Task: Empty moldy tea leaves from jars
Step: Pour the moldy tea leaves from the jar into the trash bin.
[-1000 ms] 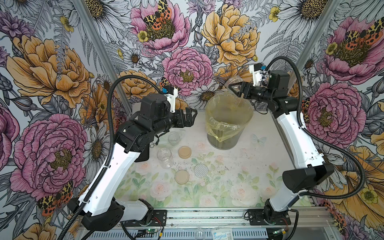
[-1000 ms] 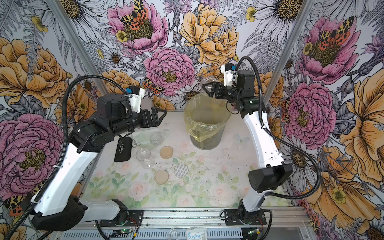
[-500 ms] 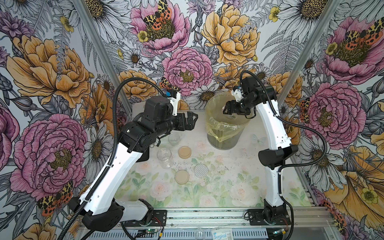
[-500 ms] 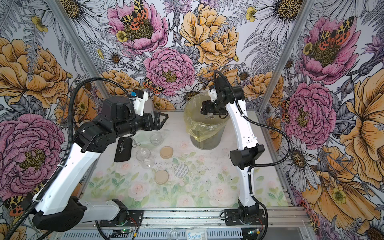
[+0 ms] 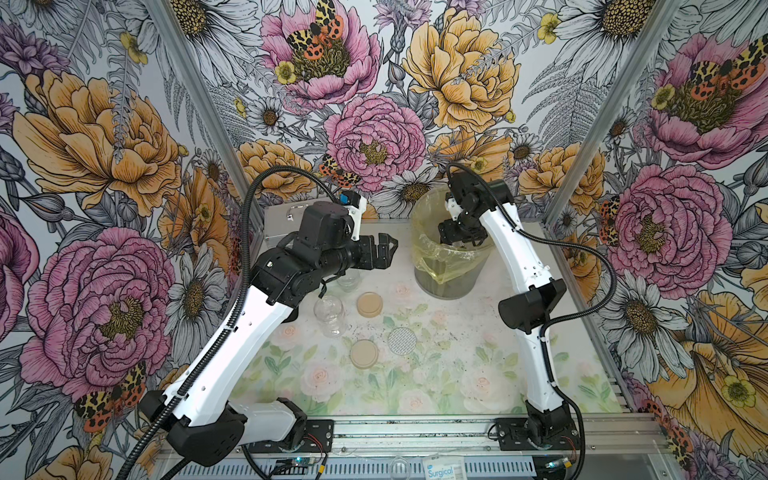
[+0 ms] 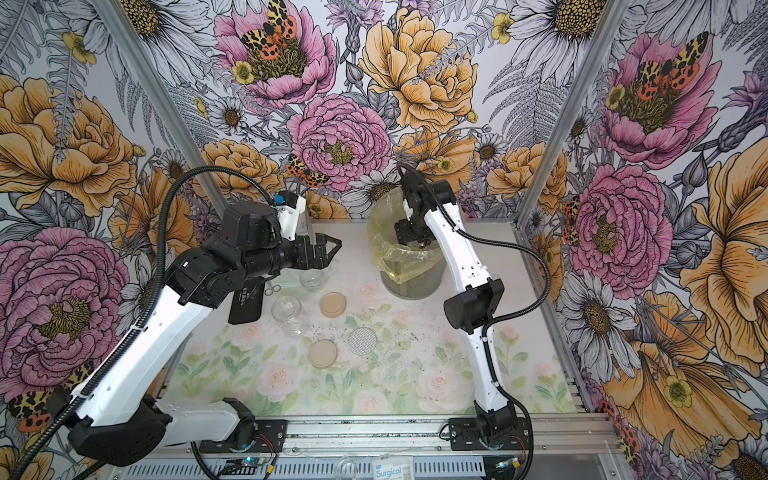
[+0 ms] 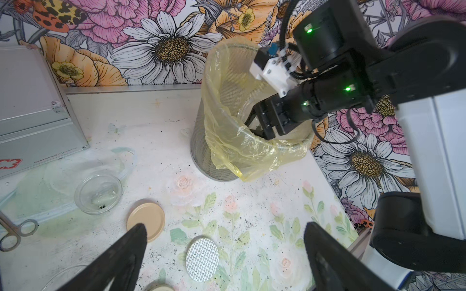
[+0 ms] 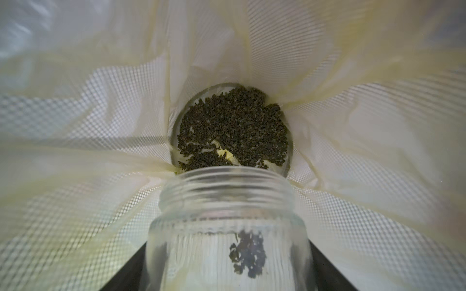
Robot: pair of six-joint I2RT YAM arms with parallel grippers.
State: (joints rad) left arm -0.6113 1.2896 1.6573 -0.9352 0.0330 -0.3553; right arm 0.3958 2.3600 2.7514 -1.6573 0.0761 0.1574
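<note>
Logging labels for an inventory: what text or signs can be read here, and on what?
"Surgical": packet at the front edge; the rest is cut off.
Red-and-white sign, partly out of frame: case; its fine print is too small to read.
Black device: white marking, blurred.

The packet (image 5: 442,473) at the front edge seemingly reads "Surgical".

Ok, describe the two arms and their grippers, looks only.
The left arm and right arm have white shell links between black joint housings. A black ribbed cable loops along each. Each wrist carries a white mount with a blue connector. The left gripper and right gripper are black, with tapering fingers. Green lights glow on the right wrist.
</note>
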